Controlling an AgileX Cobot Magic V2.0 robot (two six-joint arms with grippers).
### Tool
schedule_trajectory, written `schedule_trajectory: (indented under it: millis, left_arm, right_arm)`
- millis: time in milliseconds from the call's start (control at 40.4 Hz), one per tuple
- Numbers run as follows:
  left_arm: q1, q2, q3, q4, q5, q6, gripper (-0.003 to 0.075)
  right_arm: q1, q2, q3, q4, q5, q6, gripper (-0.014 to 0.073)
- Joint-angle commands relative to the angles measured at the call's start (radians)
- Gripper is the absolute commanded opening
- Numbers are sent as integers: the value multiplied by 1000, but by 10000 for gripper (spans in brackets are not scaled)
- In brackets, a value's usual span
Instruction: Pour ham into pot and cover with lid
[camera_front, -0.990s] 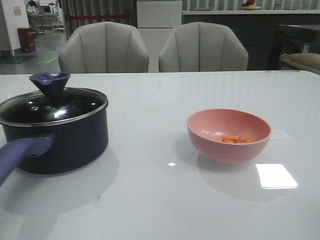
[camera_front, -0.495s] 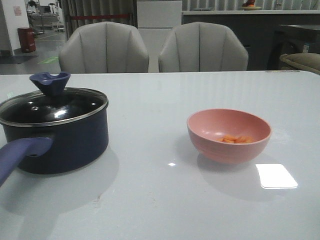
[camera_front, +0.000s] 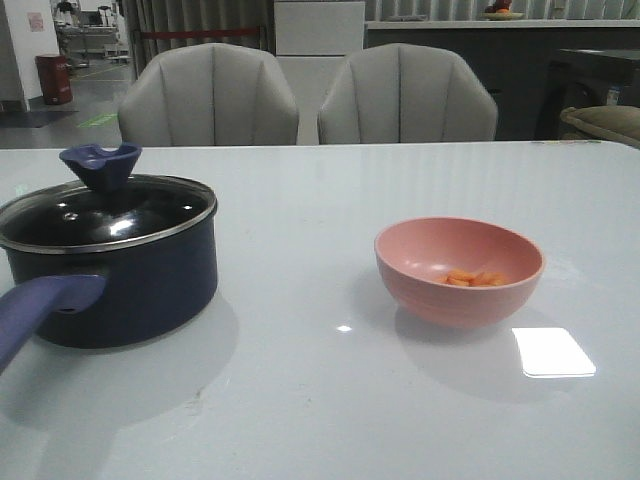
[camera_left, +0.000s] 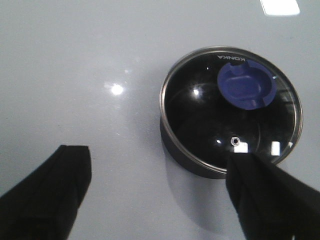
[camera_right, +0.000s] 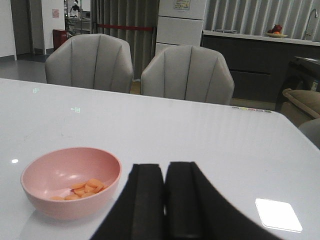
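The dark navy pot (camera_front: 130, 290) stands on the table at the left, its blue-purple handle (camera_front: 40, 305) pointing toward me. The glass lid (camera_front: 105, 215) with its blue-purple knob (camera_front: 98, 165) sits on the pot. In the left wrist view the lid (camera_left: 220, 122) and knob (camera_left: 246, 87) lie below my left gripper (camera_left: 160, 165), which hangs open with nothing between its fingers. Orange ham (camera_front: 472, 279) pieces lie in the pink bowl (camera_front: 459, 271) at the right. My right gripper (camera_right: 164, 172) is shut and empty, beside the bowl (camera_right: 70, 182) holding the ham (camera_right: 85, 189). Neither gripper shows in the front view.
Two grey chairs (camera_front: 208, 97) (camera_front: 405, 95) stand behind the table's far edge. A bright light reflection (camera_front: 552, 352) lies on the white tabletop (camera_front: 320, 400) near the bowl.
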Motion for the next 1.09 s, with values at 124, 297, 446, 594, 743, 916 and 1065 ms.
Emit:
schedule_trajectory:
  millis: [124, 297, 446, 594, 743, 916, 1065]
  left_arm:
    - [-121, 223, -229, -13, 35, -29, 607]
    - [-196, 373, -355, 10, 86, -111, 607]
    - [-230, 475, -444, 57, 152, -161, 607]
    - [-235, 551, -514, 64, 208, -182, 607]
    - [-235, 590, -531, 93, 214, -237, 607]
    - [-235, 631, -531, 93, 212, -237, 607]
    - [-235, 651, -531, 93, 204, -238, 607]
  right_arm:
    - [-7, -20, -5, -10, -88, -4, 146]
    - [-7, -20, -5, -10, -88, -4, 146]
    - [-7, -20, -5, -10, -88, -4, 146]
    - [-7, -20, -5, -10, -88, -4, 146]
    - [-7, -20, -5, -10, -88, -4, 146]
    - [-7, -20, -5, -10, -88, -4, 146]
    - [-7, -20, -5, -10, -88, -4, 146]
